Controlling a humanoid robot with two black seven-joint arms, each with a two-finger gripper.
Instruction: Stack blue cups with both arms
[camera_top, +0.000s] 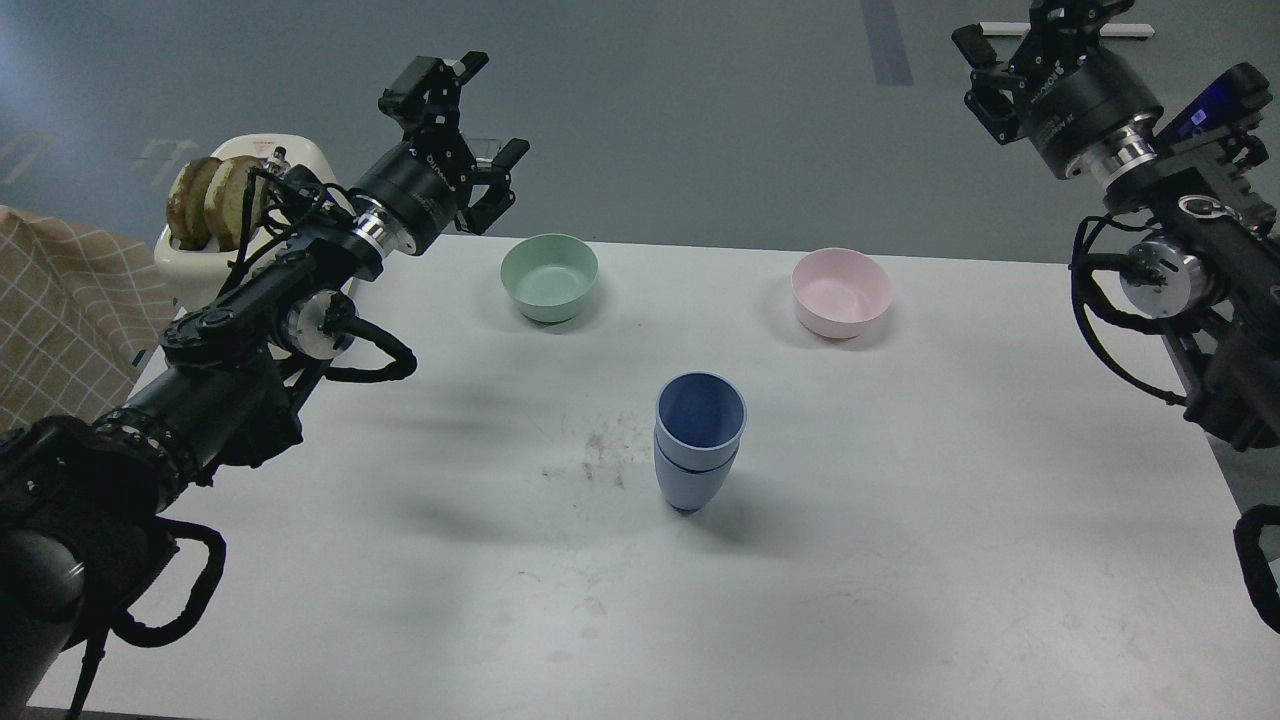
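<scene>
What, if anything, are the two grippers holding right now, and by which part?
Nothing is held. The left gripper is open and empty, raised near the table's far edge. The right gripper is partly cut off, with nothing seen in it. The blue cups stand nested, untouched.

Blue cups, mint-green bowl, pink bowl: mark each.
blue cups (697, 450), head view, outer wall of the nested pair
mint-green bowl (549, 277), head view, inner floor
pink bowl (840, 290), head view, inner floor
</scene>
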